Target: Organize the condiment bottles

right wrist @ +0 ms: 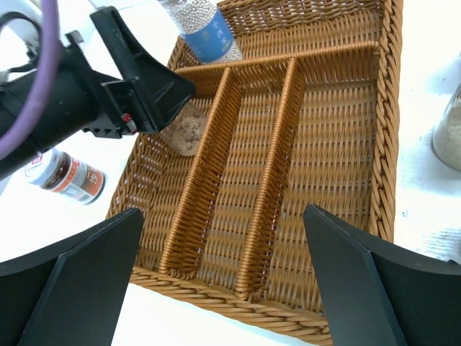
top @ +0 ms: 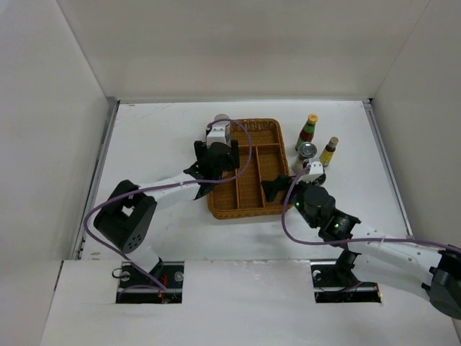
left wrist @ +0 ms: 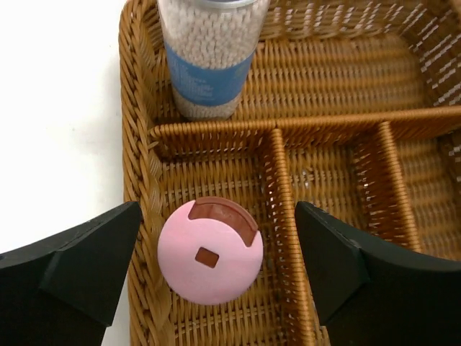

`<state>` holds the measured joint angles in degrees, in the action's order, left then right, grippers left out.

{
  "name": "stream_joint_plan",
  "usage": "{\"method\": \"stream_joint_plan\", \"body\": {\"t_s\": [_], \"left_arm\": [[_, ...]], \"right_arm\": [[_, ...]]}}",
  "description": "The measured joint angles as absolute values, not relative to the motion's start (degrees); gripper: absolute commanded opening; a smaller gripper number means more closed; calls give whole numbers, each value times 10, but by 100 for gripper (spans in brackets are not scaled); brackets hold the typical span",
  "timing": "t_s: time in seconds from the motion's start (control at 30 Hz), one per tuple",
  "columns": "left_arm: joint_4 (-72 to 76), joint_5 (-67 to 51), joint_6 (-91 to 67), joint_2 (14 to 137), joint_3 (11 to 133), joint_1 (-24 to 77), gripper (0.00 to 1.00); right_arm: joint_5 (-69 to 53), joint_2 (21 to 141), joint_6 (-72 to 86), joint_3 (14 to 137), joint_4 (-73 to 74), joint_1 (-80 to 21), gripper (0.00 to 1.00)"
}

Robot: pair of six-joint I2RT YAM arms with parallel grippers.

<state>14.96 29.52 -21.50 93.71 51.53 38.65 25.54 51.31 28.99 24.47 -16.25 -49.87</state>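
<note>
Black fingers of the left gripper (left wrist: 217, 209) stand spread on either side of the pink-lidded jar (left wrist: 210, 270) without touching it, holding nothing; the right gripper (right wrist: 222, 209) hangs wide apart over the near end of the wicker tray (right wrist: 385, 108), with nothing between its fingers. That brown tray has one cross compartment at the far end and three long lanes. In the left corner of the cross compartment the blue-label bottle (left wrist: 209, 65) stands upright, its clear body packed with small white grains. On the table just right of the tray stand a dark sauce bottle (top: 308, 132) with an orange-yellow cap and a smaller yellow-label bottle (top: 329, 151). The pink-lidded jar sits upright in the leftmost lane, its round lid showing a brown crescent opening and a small brown square. Left of the tray, on the bare table, a red-label jar (right wrist: 68, 176) of dark contents stands upright. A silver-lidded jar (top: 307, 150) stands in front of the dark sauce bottle, left of the yellow-label one.
</note>
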Motion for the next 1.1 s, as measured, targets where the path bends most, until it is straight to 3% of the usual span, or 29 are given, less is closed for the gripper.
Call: {"method": "stream_joint_plan", "body": {"t_s": [0.1,0.4,0.63,0.83,0.97,1.1], "left_arm": [[151,297,-215,892,498,388,95],[68,387,-254,566,405,352,93],[-94,382,-325,541,315,272,93],[-127,376,-347,557,300,253,92],[-112,372,-350,607,300,244,80],[-92,368,-349,648,300,233,41]], "right_arm": [[255,518,290,245,-166,-499,100],[250,534,291,245,-173,-499,100],[245,534,294,245,-173,-499,100],[244,534,294,245,-173,-499,100],[243,534,294,245,-173,-499,100],[243,531,294,245,-173,-499,100]]}}
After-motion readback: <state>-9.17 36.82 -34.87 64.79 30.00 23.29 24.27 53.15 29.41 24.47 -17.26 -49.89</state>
